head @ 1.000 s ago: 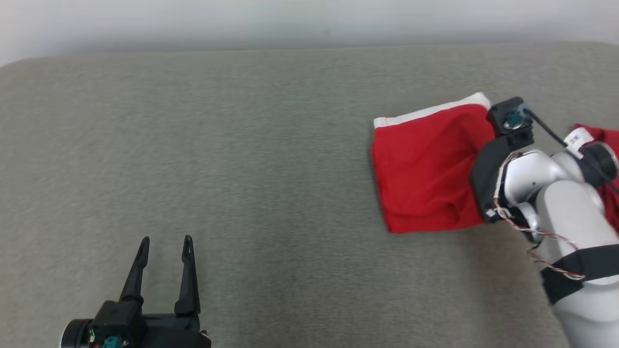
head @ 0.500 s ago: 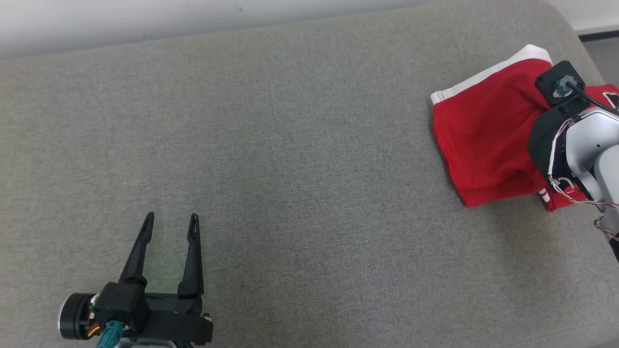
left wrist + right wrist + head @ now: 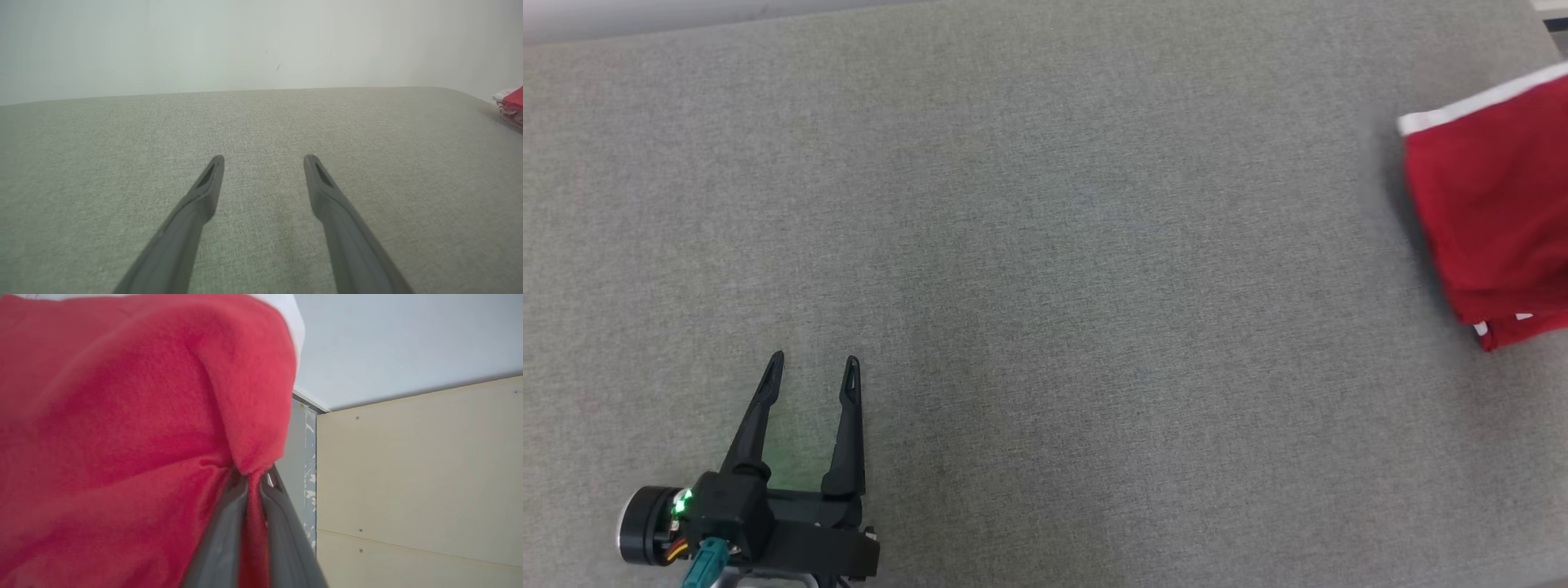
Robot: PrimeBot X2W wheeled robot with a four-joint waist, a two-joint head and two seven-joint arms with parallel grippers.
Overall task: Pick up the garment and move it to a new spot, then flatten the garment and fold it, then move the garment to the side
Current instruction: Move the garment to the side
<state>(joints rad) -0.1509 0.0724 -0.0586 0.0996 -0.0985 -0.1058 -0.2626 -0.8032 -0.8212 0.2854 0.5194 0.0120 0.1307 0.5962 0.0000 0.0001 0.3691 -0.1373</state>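
The garment [image 3: 1494, 204] is red with a white band and hangs folded at the right edge of the head view, above the grey surface [image 3: 1045, 245]. In the right wrist view my right gripper [image 3: 253, 477] is shut on a pinch of the garment [image 3: 122, 416], whose red cloth bunches between the two fingers. A sliver of the garment [image 3: 512, 104] shows at the far right of the left wrist view. My left gripper [image 3: 813, 363] rests open at the lower left, its fingers [image 3: 212, 175] apart over bare grey fabric, holding nothing.
The grey fabric surface [image 3: 261, 134] stretches wide, and a pale wall [image 3: 245, 41] stands behind it. Beyond the garment in the right wrist view are a cream panel [image 3: 421, 477] and a white wall [image 3: 408, 343].
The garment has moved to the right edge of the head view, and the right arm has left that view. The head camera itself has shifted. The left gripper stays open.
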